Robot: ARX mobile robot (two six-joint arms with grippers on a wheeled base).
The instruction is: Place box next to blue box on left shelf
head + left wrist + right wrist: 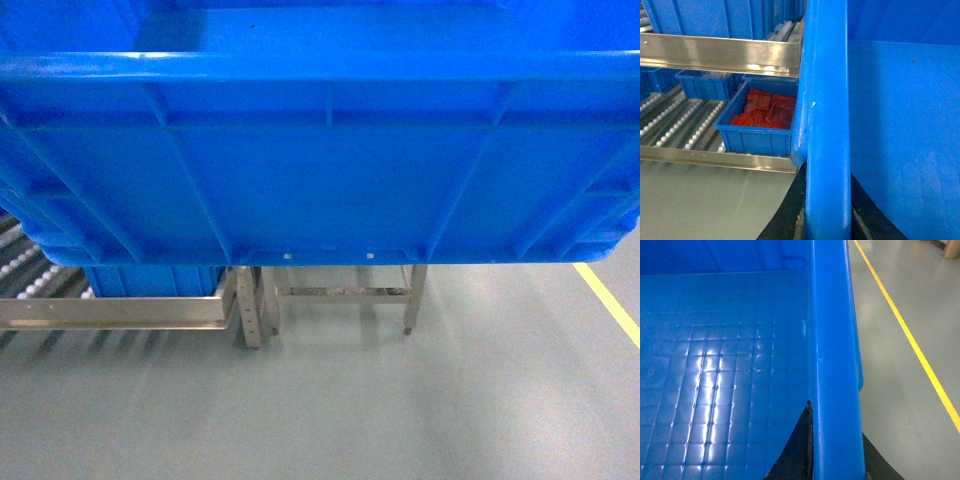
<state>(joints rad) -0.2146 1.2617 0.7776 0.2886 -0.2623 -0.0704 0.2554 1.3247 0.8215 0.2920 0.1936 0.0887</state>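
A: One large bright-blue rectangular plastic crate (330,150) fills most of the head view, its thick rim across the top and its ribbed wall sloping down to two small tabs at the base edge. It hangs above the grey floor (400,400), not resting on anything that shows.

B: And the rack?

A: Low at the left, the metal shelf with a pale steel front rail (110,312) and rows of small white rollers. A smaller blue plastic box (150,280) sits on it behind the rail, just under the big crate's left bottom corner.

B: What do the wrist cameras give?

A: From the left wrist, the crate's rim (827,125) runs up the middle. Beside it on the rollers sits a small blue bin of red parts (762,122), with another blue bin behind and an upper steel rail above.

B: The claws?

A: Left claw (801,222): dark fingers straddle the rim, so it grips the crate. Right claw (837,462): the same, dark pads on both sides of the rim, with a yellow floor line (910,340) beyond.
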